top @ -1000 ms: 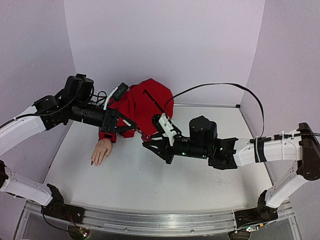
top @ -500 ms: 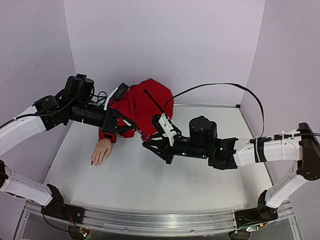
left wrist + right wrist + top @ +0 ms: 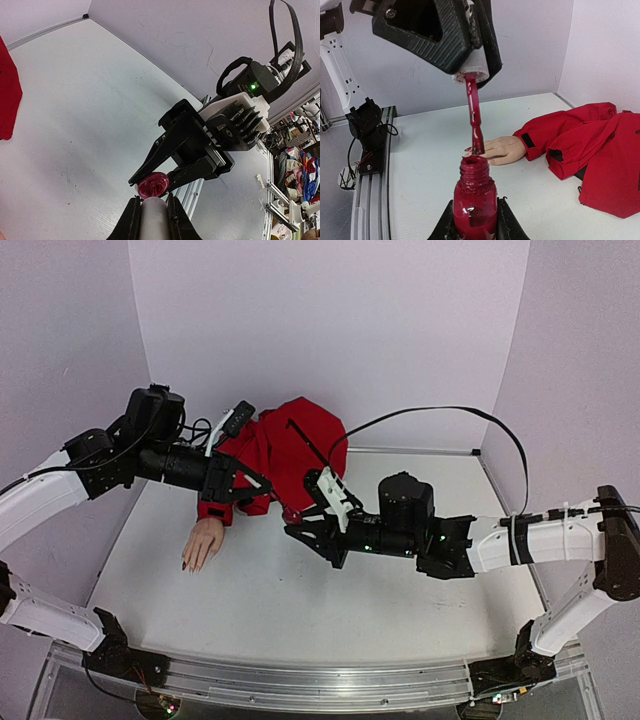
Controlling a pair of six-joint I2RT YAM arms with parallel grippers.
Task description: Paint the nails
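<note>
The mannequin hand (image 3: 203,540) lies palm down on the table, its wrist in a red sleeve (image 3: 285,445). Its nails (image 3: 468,149) look dark at the fingertips, partly hidden behind the brush. My right gripper (image 3: 475,220) is shut on the open red polish bottle (image 3: 474,197), held tilted right of the hand (image 3: 504,150). My left gripper (image 3: 470,72) is shut on the white cap (image 3: 152,217); its red-coated brush (image 3: 474,117) slants down to the right with the tip at the bottle mouth (image 3: 153,185). In the top view the left gripper (image 3: 264,488) and the right gripper (image 3: 296,524) meet beside the sleeve.
The red jacket (image 3: 605,155) bunches against the back wall. White walls close in the table on three sides, and an aluminium rail (image 3: 300,685) runs along the near edge. A black cable (image 3: 450,415) arcs over the right arm.
My left arm has drawn slightly back and up with the cap and brush. The right arm and bottle have stayed put.
</note>
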